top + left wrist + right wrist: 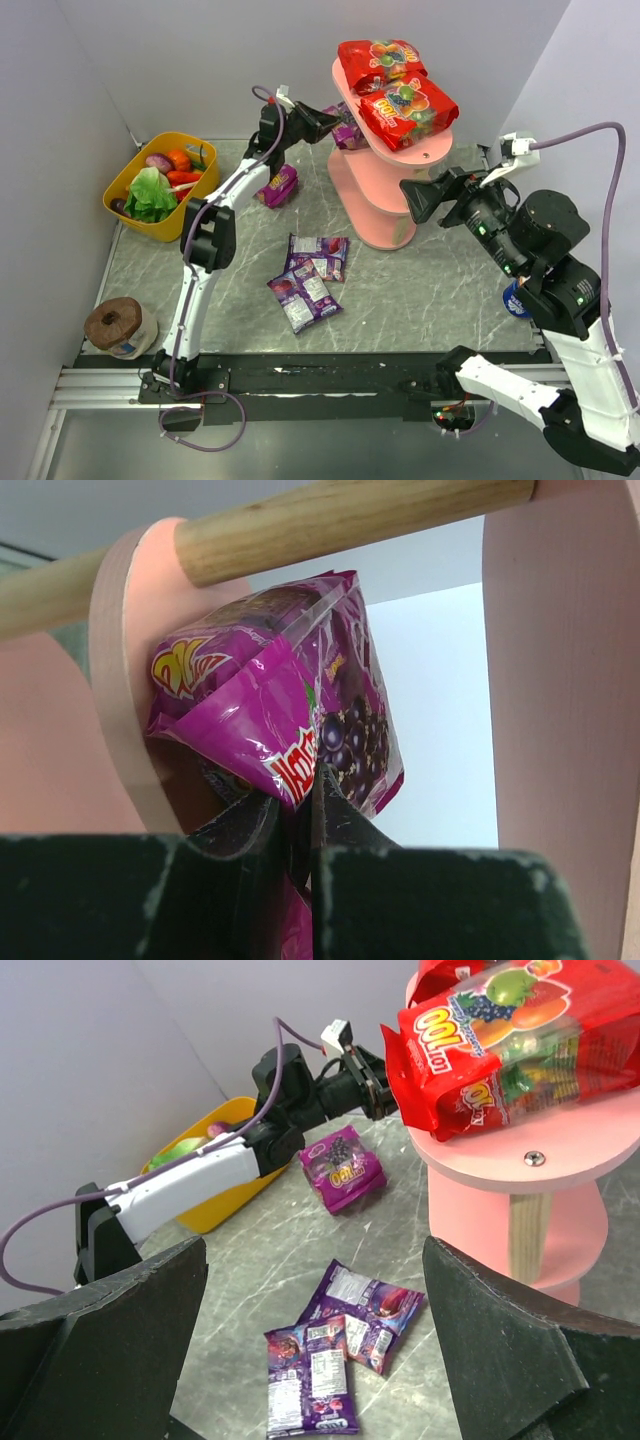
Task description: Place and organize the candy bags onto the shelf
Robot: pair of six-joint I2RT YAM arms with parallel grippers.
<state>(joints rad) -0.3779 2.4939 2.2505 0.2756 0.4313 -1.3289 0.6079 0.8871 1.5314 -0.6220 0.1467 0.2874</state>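
Purple candy bag [280,710], pinched by its lower edge in the left gripper [308,815], sits between the pink shelf [385,232] boards, so I'd push it deeper and level before release; right gripper [420,197] hangs wide open, empty.

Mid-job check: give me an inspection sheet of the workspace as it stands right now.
Surface: grey marbled table.
Job's things: two red candy bags on the top tier of the pink shelf; held purple bag under the top board; standing purple bag and overlapping purple bags on the table.
Clutter: yellow basket of toy vegetables; brown spool; blue-white item, partly hidden.
Grippers: left tool shut on the held bag; right tool open, empty, beside the shelf.
Cables: purple cable on each arm.
Surroundings: plain walls; metal rail.
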